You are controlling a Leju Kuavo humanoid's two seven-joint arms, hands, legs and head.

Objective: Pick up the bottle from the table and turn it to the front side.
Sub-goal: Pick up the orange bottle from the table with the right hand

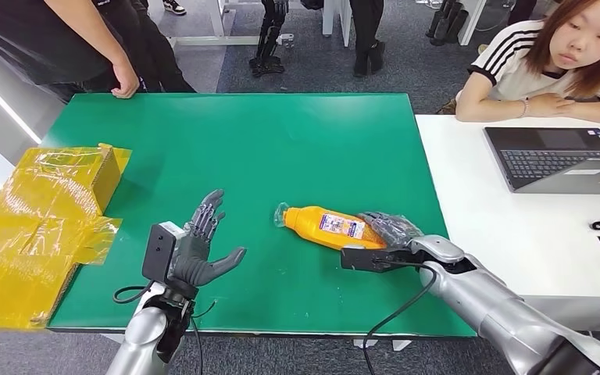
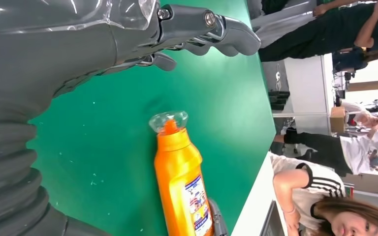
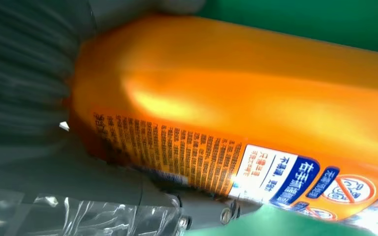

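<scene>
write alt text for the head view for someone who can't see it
An orange plastic bottle lies on its side on a green table, its base end in the robot's right hand. The left hand hovers open beside it, and yellow taped cardboard sits at the table's left edge.

An orange bottle (image 3: 236,103) with a printed label is held close against the right hand (image 3: 24,98), over green table (image 3: 325,19)
</scene>
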